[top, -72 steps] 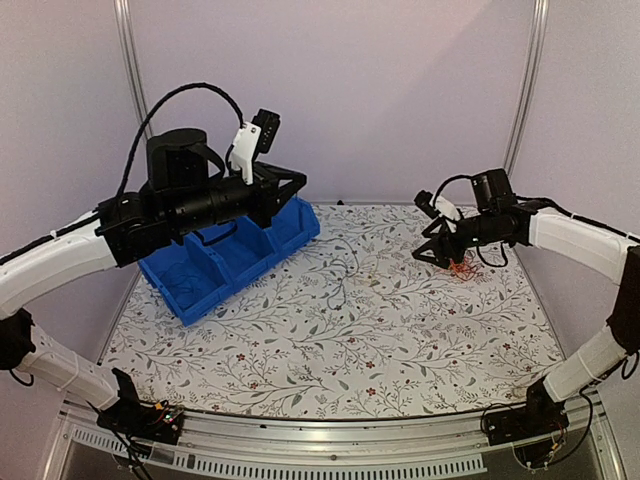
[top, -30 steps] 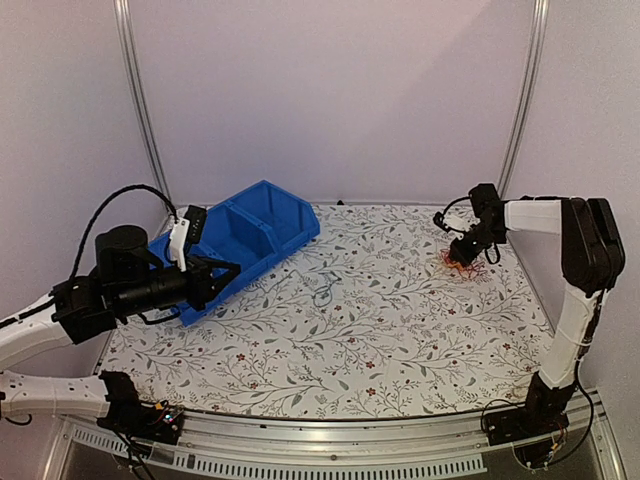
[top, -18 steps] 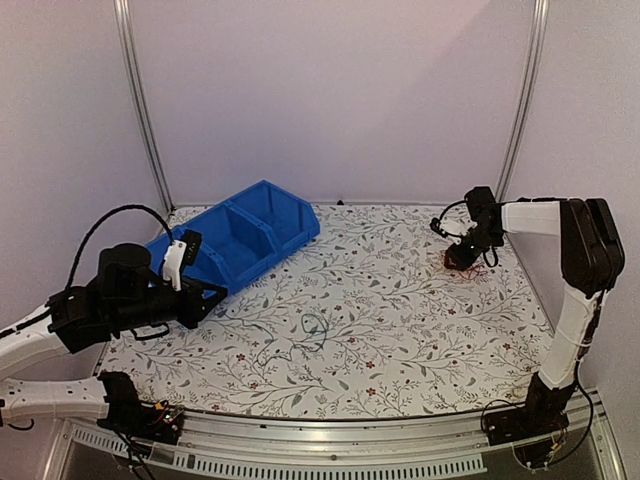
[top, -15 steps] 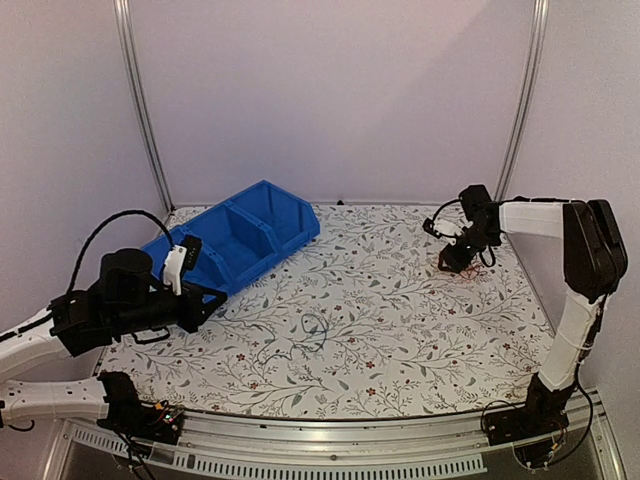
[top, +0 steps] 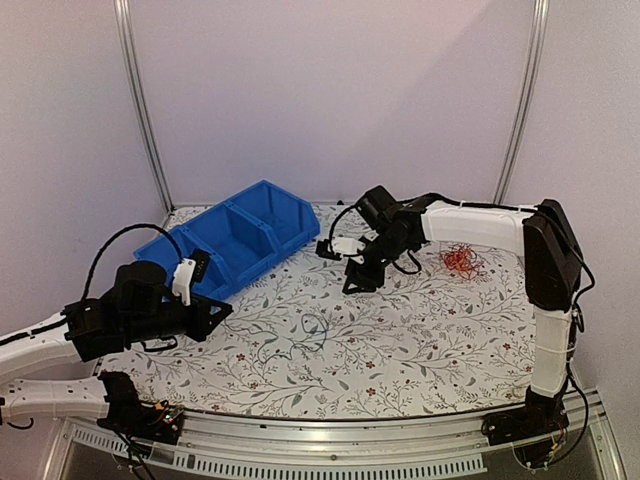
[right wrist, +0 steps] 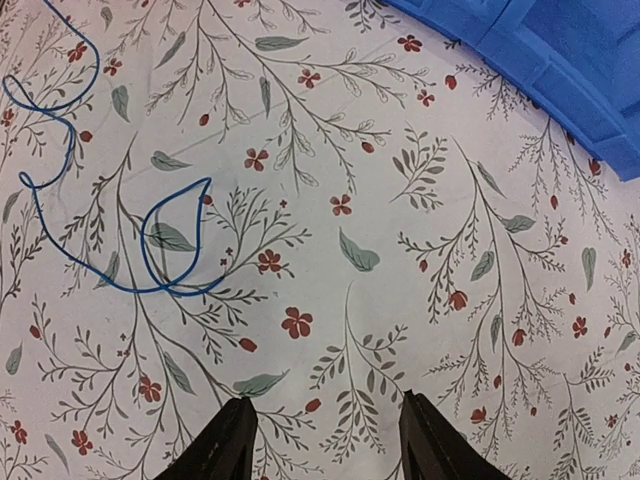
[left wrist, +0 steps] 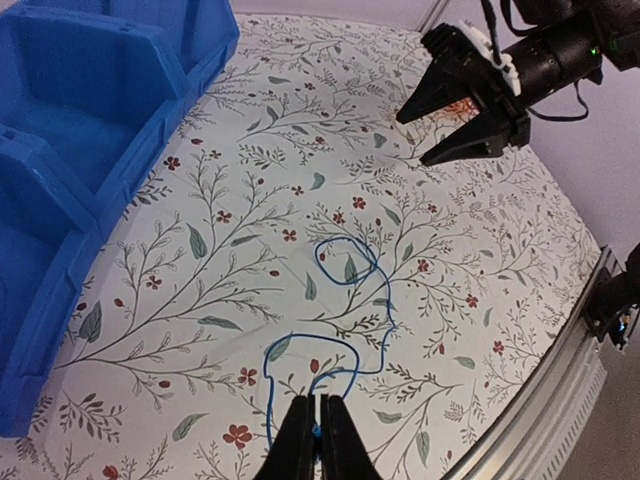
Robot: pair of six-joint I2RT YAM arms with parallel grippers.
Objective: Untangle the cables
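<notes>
1. Blue cable (left wrist: 347,300): thin wire in a smooth, faintly glossy blue sheath, pinched in the closed jaws of the left gripper (left wrist: 314,432), whose fingers are matt black plastic.
2. Right gripper (right wrist: 325,430): matt black plastic fingers (right wrist: 228,445), spread apart.
3. Table cover (right wrist: 420,300), beneath the right gripper: flat, matt sheet printed with leaves and small red flowers; whether it is cloth or paper cannot be told.
4. Blue bin (left wrist: 90,150), behind the left gripper: smooth moulded plastic with a soft sheen.
5. Red-orange cable bundle (top: 462,260), right of the right gripper: thin wire, finish too small to judge.
6. Rail (left wrist: 545,390), in front of the left gripper: ribbed, dull silver metal.
7. Arm shell (top: 470,218): smooth white plastic.
</notes>
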